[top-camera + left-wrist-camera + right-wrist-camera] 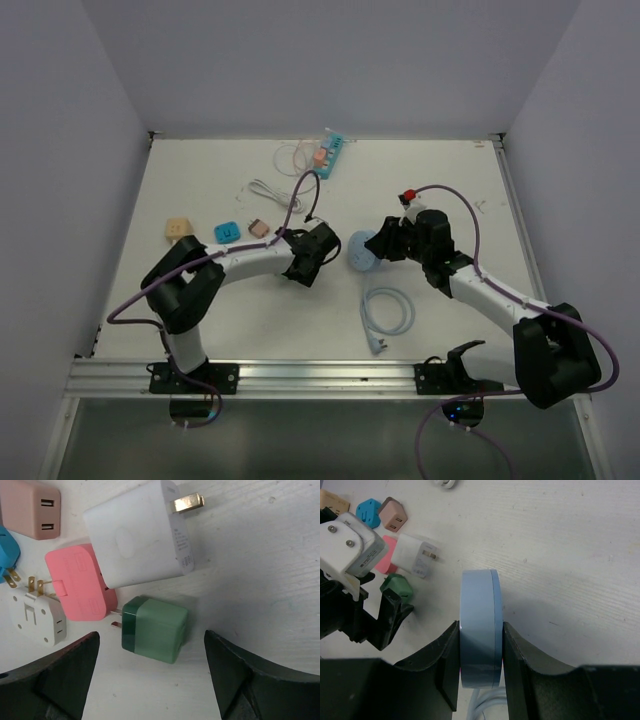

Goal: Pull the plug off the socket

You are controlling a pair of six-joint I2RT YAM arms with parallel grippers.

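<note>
My right gripper [480, 647] is shut on a round light-blue socket [479, 615], held on edge just above the table; it also shows in the top view [360, 252]. A green plug [155, 628] lies loose on the table, its prongs pointing left. My left gripper [151, 652] is open and empty, its fingertips on either side of the green plug's near end. In the top view the left gripper [322, 250] sits just left of the socket. The green plug [397, 586] shows beside the left fingers in the right wrist view.
A white charger [137, 535], pink plug [80, 582], white adapter [37, 615] and brown-pink USB block [31, 507] lie by the green plug. A coiled light-blue cable [386, 312] lies near the front. A power strip [330, 152] and white cable [265, 190] lie at the back.
</note>
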